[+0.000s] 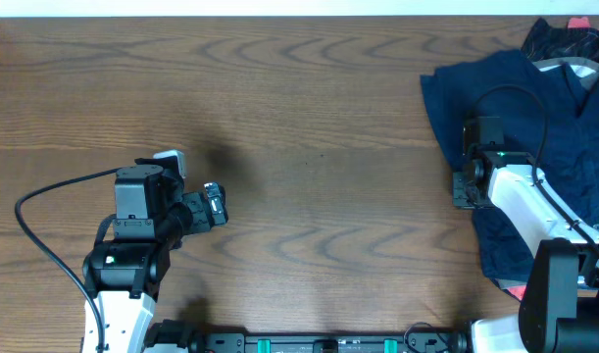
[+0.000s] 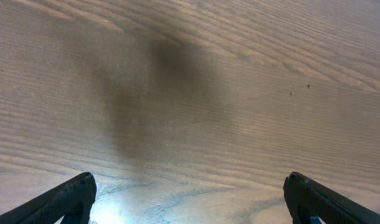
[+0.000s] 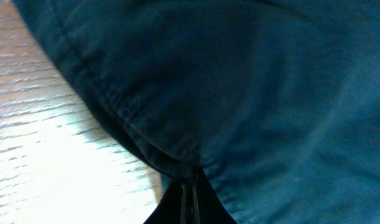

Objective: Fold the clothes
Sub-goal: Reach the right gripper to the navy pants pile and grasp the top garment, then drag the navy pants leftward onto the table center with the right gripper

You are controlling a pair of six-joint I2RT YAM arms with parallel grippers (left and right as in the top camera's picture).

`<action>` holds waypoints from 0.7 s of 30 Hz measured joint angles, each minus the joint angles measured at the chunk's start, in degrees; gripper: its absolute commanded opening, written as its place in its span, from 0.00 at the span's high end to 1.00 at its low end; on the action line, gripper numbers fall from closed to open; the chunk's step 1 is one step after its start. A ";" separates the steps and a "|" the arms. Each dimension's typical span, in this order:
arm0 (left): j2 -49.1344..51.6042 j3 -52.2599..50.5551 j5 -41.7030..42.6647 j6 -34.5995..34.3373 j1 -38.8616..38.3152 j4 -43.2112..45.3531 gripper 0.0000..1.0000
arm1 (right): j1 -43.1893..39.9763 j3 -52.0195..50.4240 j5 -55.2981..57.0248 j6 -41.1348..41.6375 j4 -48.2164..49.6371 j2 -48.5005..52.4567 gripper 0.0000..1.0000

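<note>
The clothes (image 1: 515, 108) are dark navy-blue garments lying crumpled at the right side of the wooden table; a stitched hem fills the right wrist view (image 3: 196, 93). My right gripper (image 1: 464, 188) is shut on the left hem edge of the navy fabric, its fingers pinched together in the right wrist view (image 3: 188, 186). My left gripper (image 1: 215, 204) sits at the left of the table, far from the clothes. It is open and empty over bare wood (image 2: 190, 199).
A dark bundle with pink and white bits (image 1: 572, 39) lies at the far right corner behind the navy fabric. A black cable (image 1: 520, 103) loops over the clothes. The table's far edge (image 1: 279, 14) runs along the top.
</note>
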 measured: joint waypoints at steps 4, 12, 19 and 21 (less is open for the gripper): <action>0.00 0.00 0.00 -0.24 0.00 -0.02 0.02 | 0.00 1.18 1.22 1.33 -0.74 -0.57 0.99; 0.00 -0.02 0.00 -0.33 0.00 -0.02 0.02 | 0.04 5.49 -3.63 0.39 -1.84 -8.61 0.99; 0.00 0.00 0.00 -0.33 0.00 0.02 0.02 | 1.36 5.77 -20.48 -4.37 -2.12 -10.14 0.99; 0.00 0.00 0.00 -0.33 0.00 0.07 0.02 | 3.65 5.77 -27.39 -5.07 -0.72 -10.14 0.99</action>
